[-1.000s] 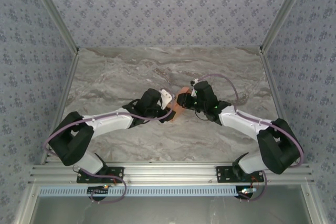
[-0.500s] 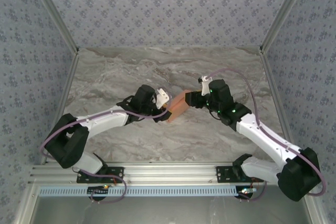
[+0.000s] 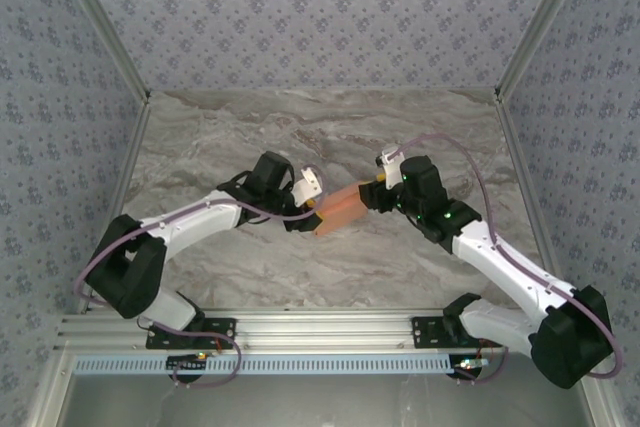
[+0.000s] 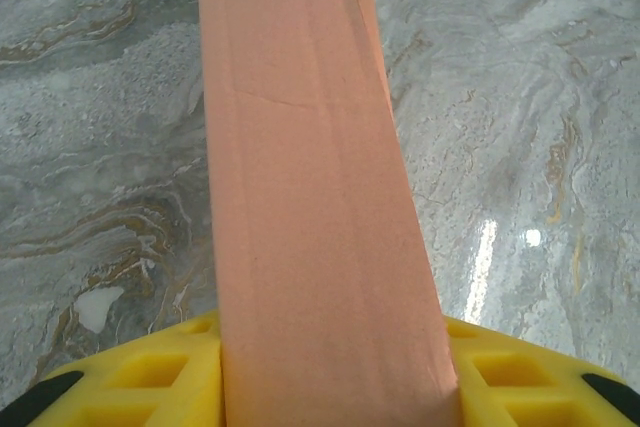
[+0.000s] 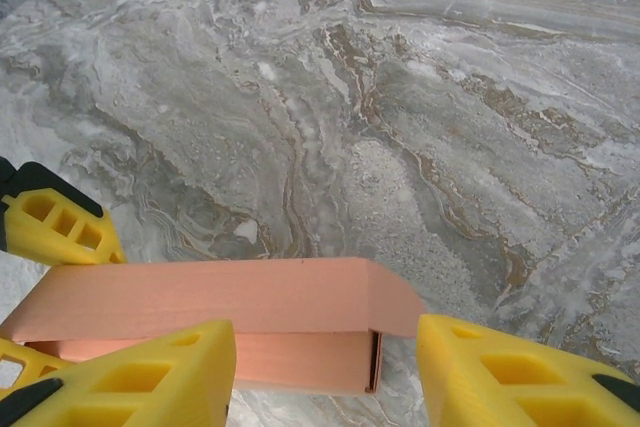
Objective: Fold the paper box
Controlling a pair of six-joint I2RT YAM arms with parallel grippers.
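Stretched out now, the right arm (image 3: 500, 257) has swung its elbow down and away from the paper box (image 3: 340, 209), which a second ago stood more on edge and now lies longer and flatter between the two grippers. Over the same time the left arm (image 3: 200, 217) has drawn slightly back on its own side of the box.

Beneath the box is the grey marble table (image 3: 220, 147), and the box seems lifted a little off it. Both arms reach the box from opposite ends, the left arm from the left and the right arm from the right.

It is a slim, salmon-orange box of thin card, closed along its length, with a faint crease across the top face in the left wrist view. At the end toward the right gripper, one flap edge stands slightly ajar.

At the box's left end, the left gripper (image 3: 310, 205) is clamped on the card, one yellow finger (image 5: 55, 227) above and one below. Around the other end, the right gripper (image 3: 372, 197) stands apart, its fingers (image 5: 520, 372) straddling the box with a visible gap on one side, holding nothing.
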